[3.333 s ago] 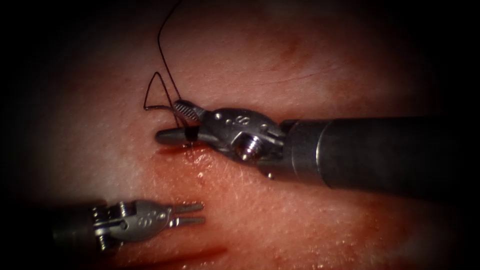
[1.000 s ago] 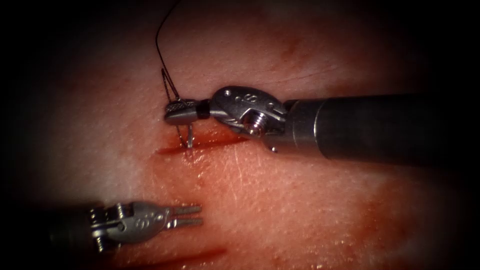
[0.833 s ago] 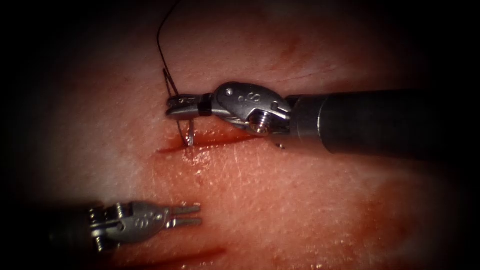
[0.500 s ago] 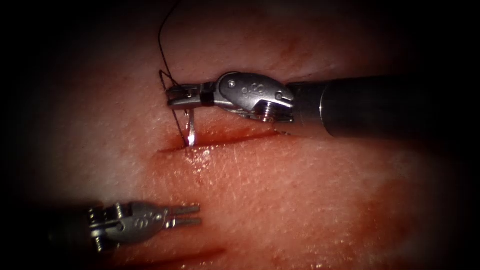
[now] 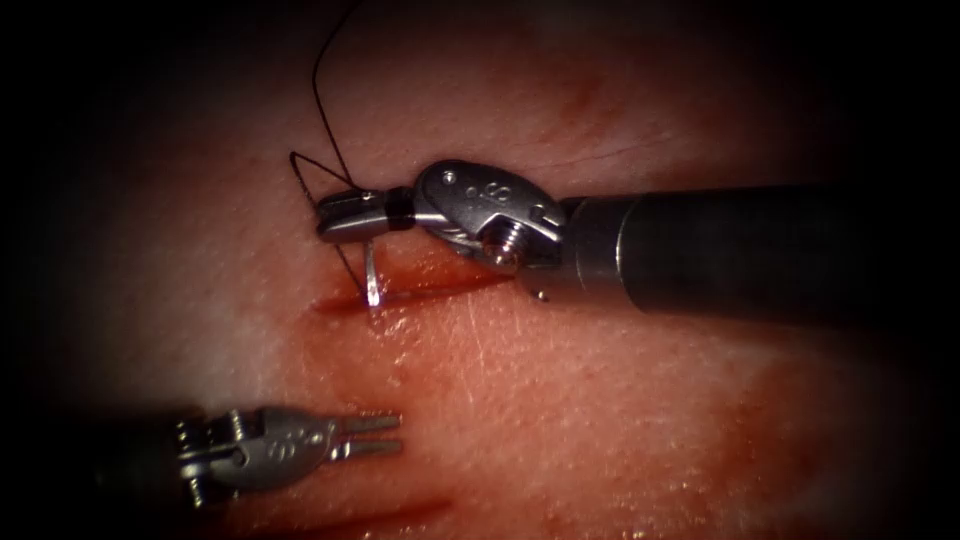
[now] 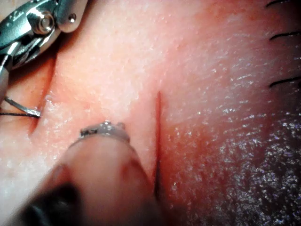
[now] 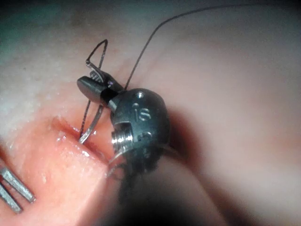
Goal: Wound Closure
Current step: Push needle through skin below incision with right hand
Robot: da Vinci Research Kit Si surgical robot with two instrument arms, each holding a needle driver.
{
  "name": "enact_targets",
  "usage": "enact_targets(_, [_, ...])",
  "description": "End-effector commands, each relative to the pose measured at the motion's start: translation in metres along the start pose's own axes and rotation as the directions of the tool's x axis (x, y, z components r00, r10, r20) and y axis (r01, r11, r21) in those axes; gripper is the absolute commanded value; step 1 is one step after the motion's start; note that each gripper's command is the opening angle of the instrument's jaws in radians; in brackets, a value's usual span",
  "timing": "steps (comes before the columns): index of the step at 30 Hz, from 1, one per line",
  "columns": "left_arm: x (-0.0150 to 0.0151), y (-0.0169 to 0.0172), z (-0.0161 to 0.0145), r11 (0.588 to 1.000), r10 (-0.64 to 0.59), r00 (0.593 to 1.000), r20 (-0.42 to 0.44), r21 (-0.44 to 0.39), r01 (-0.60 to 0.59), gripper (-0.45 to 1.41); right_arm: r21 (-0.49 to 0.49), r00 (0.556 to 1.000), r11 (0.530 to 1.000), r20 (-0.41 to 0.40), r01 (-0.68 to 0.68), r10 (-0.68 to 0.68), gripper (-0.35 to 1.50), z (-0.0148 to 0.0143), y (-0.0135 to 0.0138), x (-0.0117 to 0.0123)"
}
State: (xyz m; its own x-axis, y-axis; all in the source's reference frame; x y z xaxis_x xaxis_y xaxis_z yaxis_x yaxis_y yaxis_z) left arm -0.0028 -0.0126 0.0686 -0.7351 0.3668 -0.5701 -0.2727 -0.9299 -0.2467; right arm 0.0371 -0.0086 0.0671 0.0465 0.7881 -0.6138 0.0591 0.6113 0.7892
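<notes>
My right tool (image 5: 350, 215) comes in from the right and lies just beyond the cut (image 5: 430, 288), its jaws shut on the curved needle (image 5: 370, 272) near the needle's rear part. The needle hangs down from the jaws and its tip touches the cut's left end; how deep it sits I cannot tell. Dark thread (image 5: 322, 95) makes a small loop left of the jaws and runs up out of sight. The right wrist view has the same grip (image 7: 94, 87), needle (image 7: 91, 127) and thread (image 7: 155, 37). My left tool (image 5: 372, 437) rests low at the left, jaws slightly apart, holding nothing.
Red fluid wets the tissue (image 5: 560, 400) around the cut. A second short cut (image 5: 380, 515) lies below the left tool and is also in the left wrist view (image 6: 158, 136), where several dark stitch ends (image 6: 284, 35) sit beyond it and the right tool (image 6: 33, 23) holds the needle (image 6: 23, 107).
The right tool has rolled and shifted a little left while holding the needle, whose tip stays at the cut. The thread loop has spread leftward. The left tool has not moved.
</notes>
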Motion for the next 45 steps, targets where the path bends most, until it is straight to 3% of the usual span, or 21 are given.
enact_targets(1, [0.0001, 0.0000, 0.0007, 1.000, 0.001, 1.000, -0.001, -0.001, -0.001, -0.20, 0.007, 1.000, 1.000, -0.001, -0.021, 0.021, -0.35, 0.0006, 0.0007, 0.0003])
enact_targets(8, [0.0001, 0.0000, 0.0007, 1.000, 0.001, 1.000, -0.001, -0.001, -0.001, -0.20, 0.060, 0.959, 0.958, -0.021, -0.281, 0.283, -0.35, 0.0012, 0.0001, -0.0019])
enact_targets(12, [0.0000, 0.0000, 0.0007, 1.000, 0.002, 1.000, -0.001, -0.002, -0.002, -0.20, 0.049, 0.878, 0.879, -0.048, -0.475, 0.477, -0.35, 0.0016, -0.0012, -0.0035])
enact_targets(20, [-0.0001, 0.0000, 0.0006, 1.000, 0.002, 1.000, -0.002, -0.002, -0.002, -0.20, 0.103, 0.746, 0.750, -0.085, -0.653, 0.661, -0.35, 0.0017, -0.0016, -0.0036])
enact_targets(25, [-0.0001, -0.0001, 0.0006, 1.000, 0.002, 1.000, -0.002, -0.003, -0.002, -0.20, 0.124, 0.625, 0.627, -0.062, -0.769, 0.778, -0.35, 0.0019, -0.0020, -0.0044])
enact_targets(27, [-0.0001, -0.0001, 0.0006, 1.000, 0.002, 1.000, -0.002, -0.003, -0.002, -0.21, 0.137, 0.543, 0.543, -0.045, -0.828, 0.839, -0.35, 0.0022, -0.0027, -0.0053])
enact_targets(32, [0.0000, -0.0002, 0.0007, 1.000, 0.002, 1.000, -0.002, -0.003, -0.002, -0.23, 0.169, 0.451, 0.448, -0.024, -0.878, 0.892, -0.35, 0.0031, -0.0039, -0.0069])
enact_targets(33, [0.0000, -0.0002, 0.0007, 1.000, 0.001, 1.000, -0.001, -0.003, -0.001, -0.23, 0.182, 0.381, 0.374, 0.003, -0.909, 0.925, -0.35, 0.0035, -0.0048, -0.0078])
enact_targets(45, [0.0001, -0.0004, 0.0007, 1.000, 0.000, 1.000, -0.001, -0.004, 0.000, -0.25, 0.204, 0.179, 0.151, 0.127, -0.967, 0.976, -0.35, 0.0049, -0.0092, -0.0113])
